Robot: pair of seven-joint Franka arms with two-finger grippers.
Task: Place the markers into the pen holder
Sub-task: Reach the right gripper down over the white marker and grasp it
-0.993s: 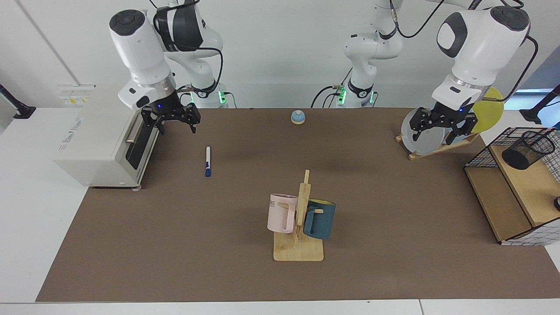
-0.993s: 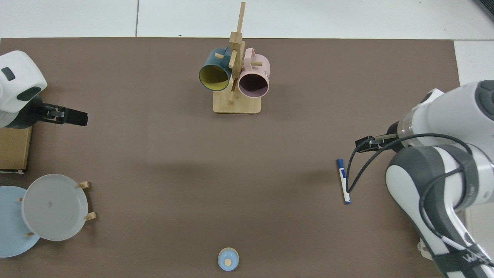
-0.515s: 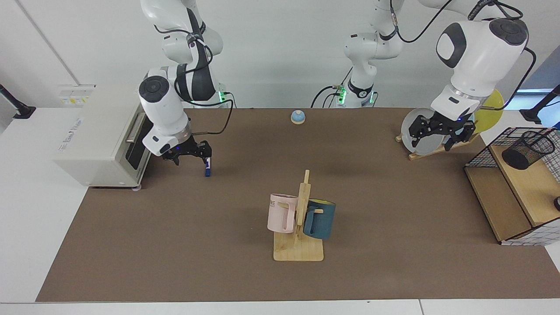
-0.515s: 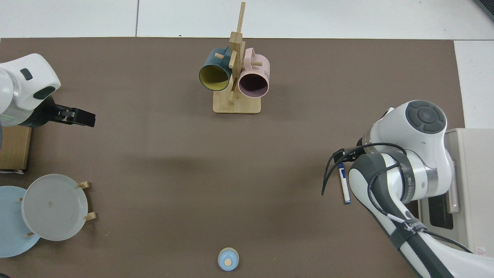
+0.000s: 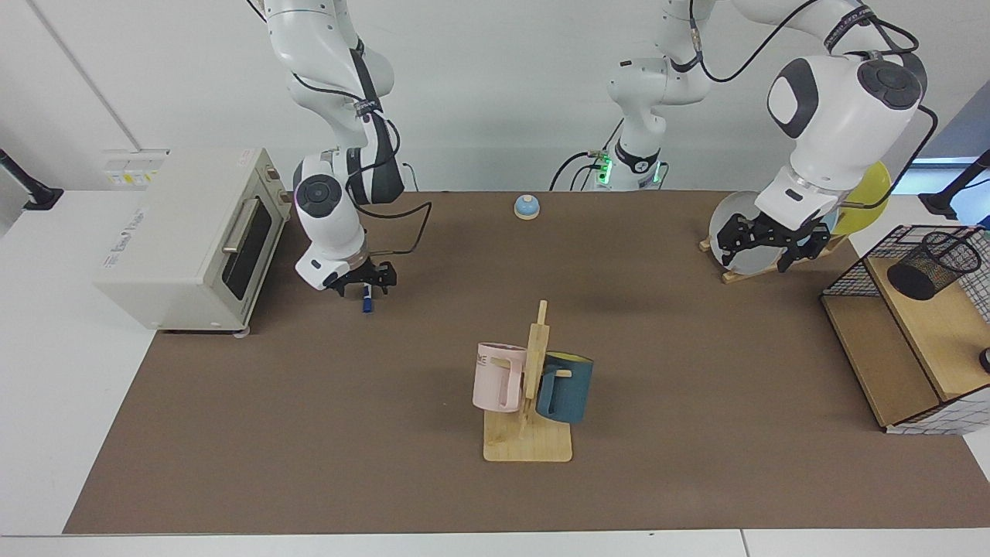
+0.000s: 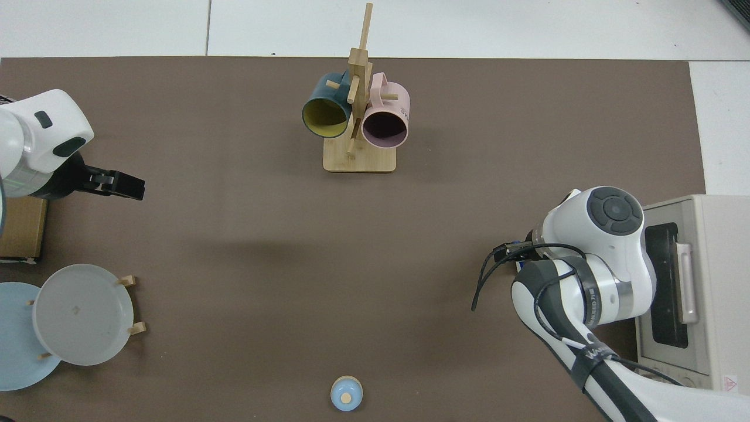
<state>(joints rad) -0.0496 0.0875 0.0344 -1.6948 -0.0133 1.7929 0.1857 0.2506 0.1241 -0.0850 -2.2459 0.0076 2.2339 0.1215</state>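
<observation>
Blue-capped marker (image 5: 368,302) lies beside the toaster oven (image 5: 193,236) — the right gripper (image 5: 366,279) sits low over it, fingers apart, and should squeeze the middle gently, while the left gripper (image 5: 762,244) waits, fingers apart, far from the oven.

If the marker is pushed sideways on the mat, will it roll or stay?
The marker looks slim and round, so it would probably roll. It looks stiff and likely light. The right gripper is low over it, which may stop rolling.

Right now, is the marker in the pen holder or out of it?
Out. The marker lies on the mat under the right gripper; the pen holder sits far across on the shelf.
</observation>
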